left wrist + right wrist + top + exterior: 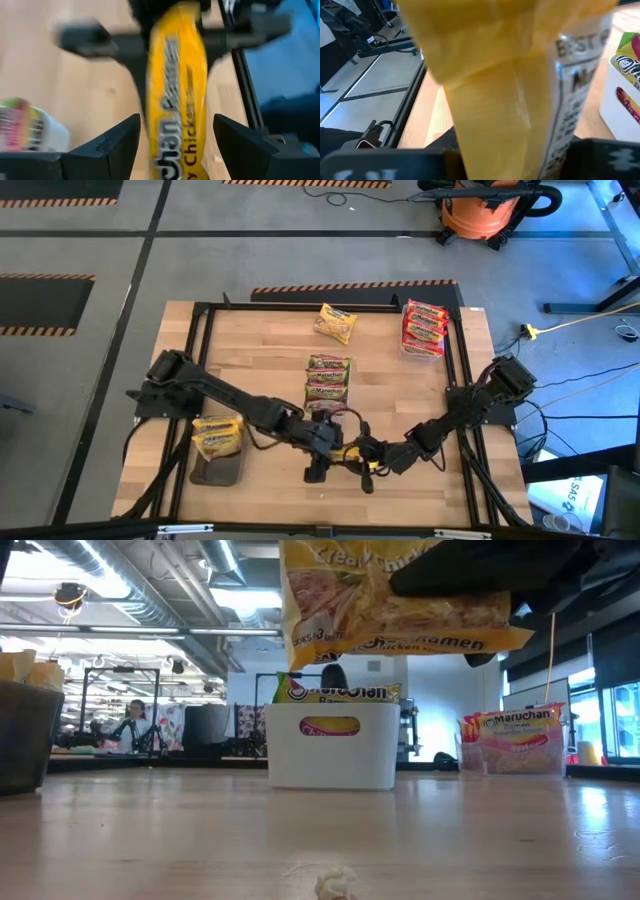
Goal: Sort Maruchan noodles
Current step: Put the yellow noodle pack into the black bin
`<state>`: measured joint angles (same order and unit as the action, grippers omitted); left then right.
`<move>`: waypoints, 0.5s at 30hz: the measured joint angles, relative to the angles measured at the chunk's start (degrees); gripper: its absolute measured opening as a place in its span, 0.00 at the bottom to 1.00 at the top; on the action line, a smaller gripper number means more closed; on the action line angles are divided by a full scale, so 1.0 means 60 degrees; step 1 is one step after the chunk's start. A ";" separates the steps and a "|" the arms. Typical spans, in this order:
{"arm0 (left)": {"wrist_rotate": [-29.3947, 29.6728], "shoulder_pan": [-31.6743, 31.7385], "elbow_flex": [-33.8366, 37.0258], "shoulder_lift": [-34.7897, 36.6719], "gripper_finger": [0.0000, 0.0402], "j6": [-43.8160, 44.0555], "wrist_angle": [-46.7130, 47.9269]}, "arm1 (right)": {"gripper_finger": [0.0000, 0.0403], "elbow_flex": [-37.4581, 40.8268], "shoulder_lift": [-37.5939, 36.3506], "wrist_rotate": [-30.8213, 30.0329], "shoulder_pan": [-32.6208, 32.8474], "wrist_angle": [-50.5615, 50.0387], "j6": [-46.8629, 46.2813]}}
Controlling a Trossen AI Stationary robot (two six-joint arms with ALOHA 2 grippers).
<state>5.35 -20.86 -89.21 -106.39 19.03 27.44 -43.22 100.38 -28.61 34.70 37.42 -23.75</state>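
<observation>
One yellow Maruchan packet (390,600) is up in the air over the table's near middle, between my two grippers (352,451). In the left wrist view the packet (176,100) shows edge-on, running between my left gripper's open fingers (177,145), which stand on either side of it with small gaps. My right gripper (495,165) is shut on the packet (500,100), which fills its wrist view. Another yellow packet (335,322) lies loose on the table near the far edge. My right gripper holds the yellow packet (175,20) pinched between its two fingers, at the end away from my left gripper. The packet itself hides the exact place of contact in the right wrist view. The packet is lifted clear of the table (300,830).
A dark tray with yellow packets (217,442) sits near the left edge. A white tray with green packets (328,378) stands mid-table, and a clear tray with red packets (423,328) is at the far right. A small crumb (335,885) lies on the near wood.
</observation>
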 joint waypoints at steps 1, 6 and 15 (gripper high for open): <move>-0.0186 0.0002 0.0006 -0.0131 0.61 0.0028 0.0013 | 0.25 0.0000 0.0000 0.0000 0.0002 0.0001 0.0000; -0.0100 0.0015 0.0023 -0.0332 0.58 0.0239 -0.0004 | 0.25 0.0000 0.0000 0.0042 0.0007 0.0036 0.0000; -0.0019 -0.0010 0.0023 -0.0267 0.30 0.0261 0.0002 | 0.48 0.0000 0.0000 0.0063 0.0005 0.0348 -0.0223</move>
<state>5.23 -20.92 -89.08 -107.99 20.60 27.45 -43.22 100.38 -28.23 34.73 39.51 -25.09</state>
